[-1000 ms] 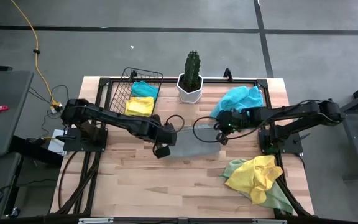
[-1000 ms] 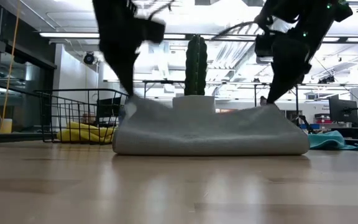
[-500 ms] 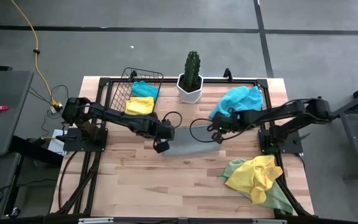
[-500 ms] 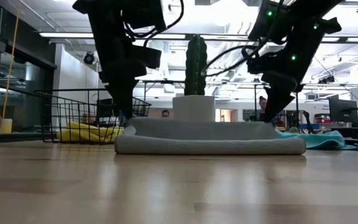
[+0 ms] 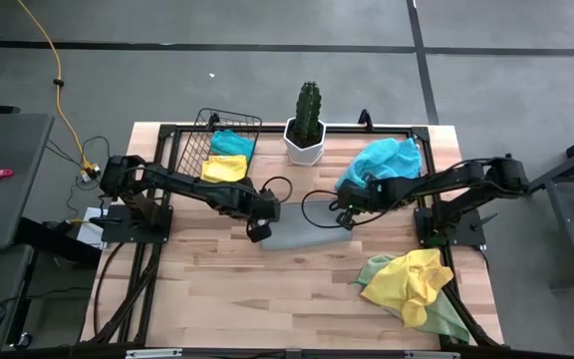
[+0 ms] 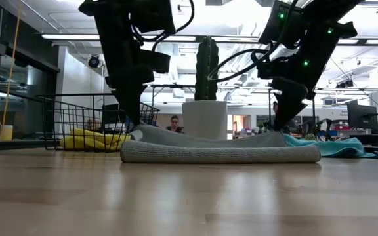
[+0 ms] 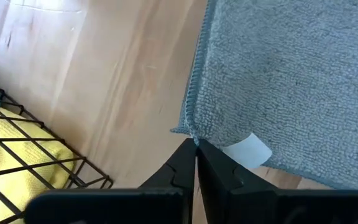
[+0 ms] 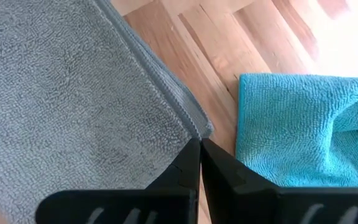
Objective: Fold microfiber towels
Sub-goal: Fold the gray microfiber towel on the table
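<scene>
A grey microfiber towel (image 5: 305, 229) lies folded in two on the middle of the table, its rounded fold (image 6: 218, 155) toward the near edge. My left gripper (image 7: 196, 146) is shut at the upper layer's left corner. My right gripper (image 8: 199, 144) is shut at its right corner. In the low view both arms come down on the towel's two ends, the left gripper (image 6: 135, 128) and the right gripper (image 6: 279, 128). A white tag (image 7: 247, 150) shows beside the left corner. My left gripper pinches the towel's left corner (image 7: 189, 129) at the hemmed edge between its fingertips, slanting down from above. The upper layer lies slack on the lower one, only slightly raised at the corner. My right gripper pinches the towel's right corner (image 8: 199, 128) at the hem between its fingertips, slanting down from above. The cloth there is raised a little over the layer beneath, slack.
A wire basket (image 5: 199, 150) at the far left holds a yellow and a turquoise towel. A cactus in a white pot (image 5: 307, 130) stands at the far middle. A turquoise towel (image 5: 382, 160) lies far right, a yellow and pale green pile (image 5: 412, 284) near right. Bare wood lies near left.
Both grippers have sunk and gone a little toward the far edge, still shut on the corners. The towel's upper layer, held raised at both ends a second ago, has come down lower, its held corners still a little raised; the fold at the near side has stayed.
</scene>
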